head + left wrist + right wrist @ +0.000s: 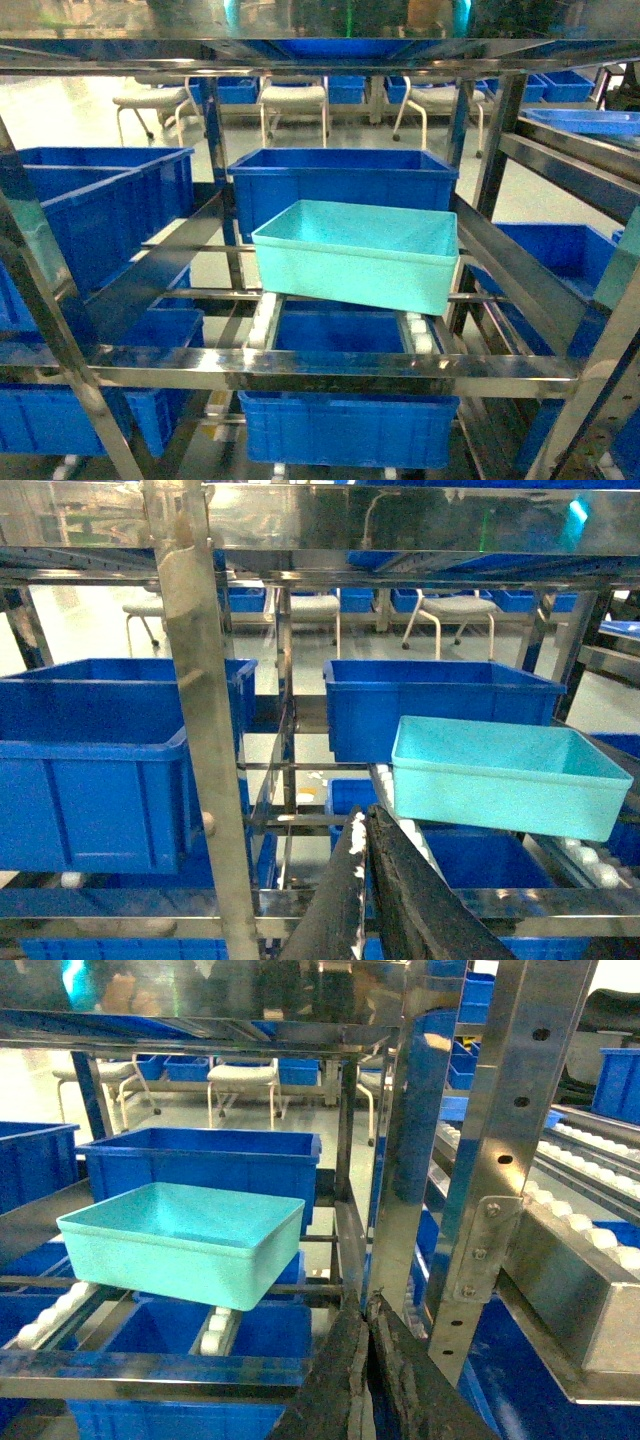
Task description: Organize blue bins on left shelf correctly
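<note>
A light turquoise blue bin (355, 255) (505, 780) (180, 1235) rests empty and slightly askew on the white roller tracks (265, 320) of the steel left shelf (330, 372). It sits on the middle tier, just in front of a royal-blue bin (340, 180). My left gripper (365, 815) is shut with nothing in it, below and to the left of the turquoise bin, short of the front rail. My right gripper (368, 1303) is shut and empty too, to the right of the bin beside a shelf post (510, 1110). Neither gripper shows in the head view.
Royal-blue ribbed bins fill the shelf's left bay (100, 200) and bottom tier (345, 430). A steel upright (200, 730) stands close on the left in the left wrist view. A slanted roller rail (590, 1230) runs on the right. White chairs (293, 97) stand behind the rack.
</note>
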You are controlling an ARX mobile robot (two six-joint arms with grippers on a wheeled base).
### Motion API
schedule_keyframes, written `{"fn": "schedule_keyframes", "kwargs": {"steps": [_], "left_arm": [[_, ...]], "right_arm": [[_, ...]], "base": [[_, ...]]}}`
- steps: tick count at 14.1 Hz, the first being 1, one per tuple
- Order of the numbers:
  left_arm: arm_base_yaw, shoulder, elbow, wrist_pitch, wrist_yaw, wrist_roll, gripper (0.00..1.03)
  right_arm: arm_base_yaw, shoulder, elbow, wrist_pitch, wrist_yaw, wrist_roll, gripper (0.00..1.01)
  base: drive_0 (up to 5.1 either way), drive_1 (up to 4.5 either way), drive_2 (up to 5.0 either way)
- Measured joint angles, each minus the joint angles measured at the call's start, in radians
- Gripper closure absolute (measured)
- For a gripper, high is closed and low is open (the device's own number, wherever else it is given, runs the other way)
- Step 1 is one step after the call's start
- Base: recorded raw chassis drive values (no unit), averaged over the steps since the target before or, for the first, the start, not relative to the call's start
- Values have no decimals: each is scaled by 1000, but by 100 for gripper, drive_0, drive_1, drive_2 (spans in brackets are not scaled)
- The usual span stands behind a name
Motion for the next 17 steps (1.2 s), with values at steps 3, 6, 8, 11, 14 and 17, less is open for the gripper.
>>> {"fn": "schedule_keyframes", "kwargs": {"steps": [3, 6, 8, 11, 14, 17], "left_arm": [[0, -150, 0, -138, 0, 0, 101], [0, -271, 0, -254, 0, 0, 101], [0, -338, 0, -320, 0, 0, 101], [0, -414, -1, -396, 0, 0, 101], [0, -468, -1, -451, 0, 0, 101], [0, -637, 3, -622, 1, 1, 101]], "right_arm": [[0, -155, -1, -141, 0, 0, 99], [0, -281, -2, -261, 0, 0, 99], [0, -351, -2, -330, 0, 0, 99], [0, -433, -2, -407, 0, 0, 99], [0, -488, -2, -464, 0, 0, 99], [0, -674, -1, -646, -3, 0, 99]], "base": [[0, 0, 0], [0, 0, 0], [0, 0, 0], [0, 0, 0], [0, 0, 0], [0, 0, 0]]}}
